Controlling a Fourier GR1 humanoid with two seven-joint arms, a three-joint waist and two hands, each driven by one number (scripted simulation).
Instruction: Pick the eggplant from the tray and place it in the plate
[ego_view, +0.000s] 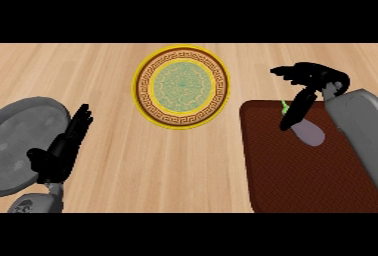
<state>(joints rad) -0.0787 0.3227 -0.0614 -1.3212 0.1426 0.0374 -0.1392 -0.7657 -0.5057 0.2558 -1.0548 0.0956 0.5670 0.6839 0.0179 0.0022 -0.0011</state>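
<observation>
A purple eggplant (309, 133) with a green stem lies on the far part of the dark brown tray (295, 175) at the right. My right hand (314, 75) hovers over the tray's far edge with its fingers spread. One long finger reaches down beside the eggplant's stem end, and nothing is curled round the eggplant. The grey forearm hides the tray's right side. The round plate (145, 102), with a yellow rim, brown key-pattern band and green middle, sits left of the tray at the counter's centre and holds nothing. My left hand (63, 150) rests open at the lower left.
The wooden counter (192, 170) lies bare between the plate, the tray and my left arm. My left forearm (26, 145) fills the lower left corner.
</observation>
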